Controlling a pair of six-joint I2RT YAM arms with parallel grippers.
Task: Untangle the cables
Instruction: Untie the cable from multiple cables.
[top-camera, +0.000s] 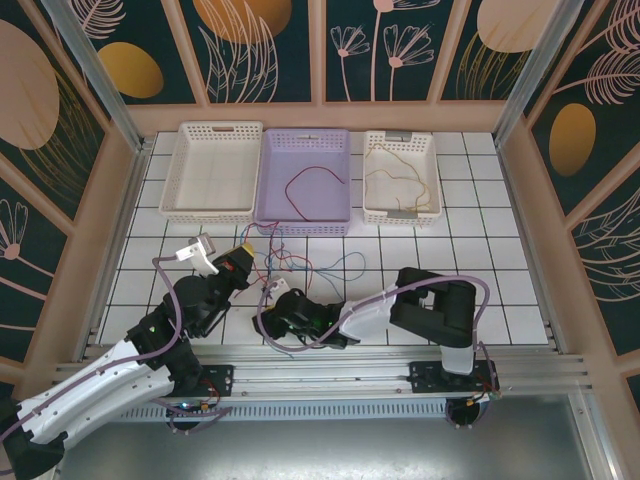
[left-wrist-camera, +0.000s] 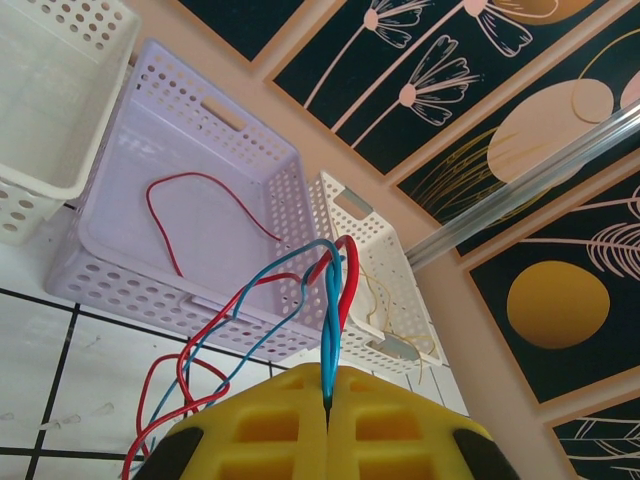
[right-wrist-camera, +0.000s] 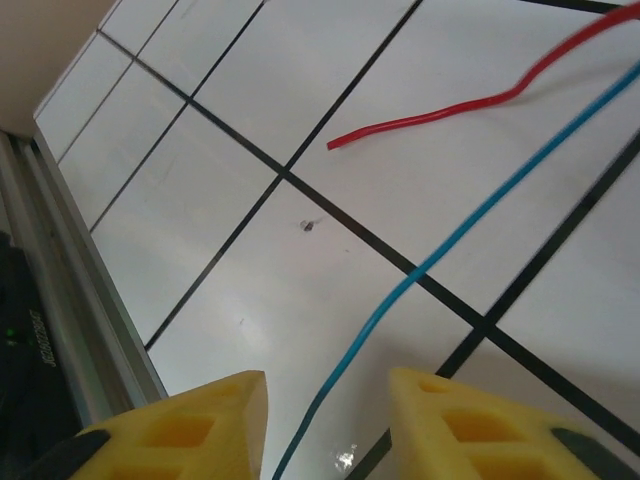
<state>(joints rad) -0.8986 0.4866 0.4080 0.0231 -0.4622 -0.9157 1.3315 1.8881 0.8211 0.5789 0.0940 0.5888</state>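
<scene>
Tiled surface, in front of lilac basket: tangled red and blue cables, thin, floppy, light. Left claw clamped on twisted strands. Right claw apart, straddling blue cable; probably best gripped near a free end.

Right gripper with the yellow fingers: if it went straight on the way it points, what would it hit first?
Probably the thin blue cable, which runs across the white tiled table into the gap between the fingers of the open right gripper. The red cable ends further off. Depth is unclear.
</scene>
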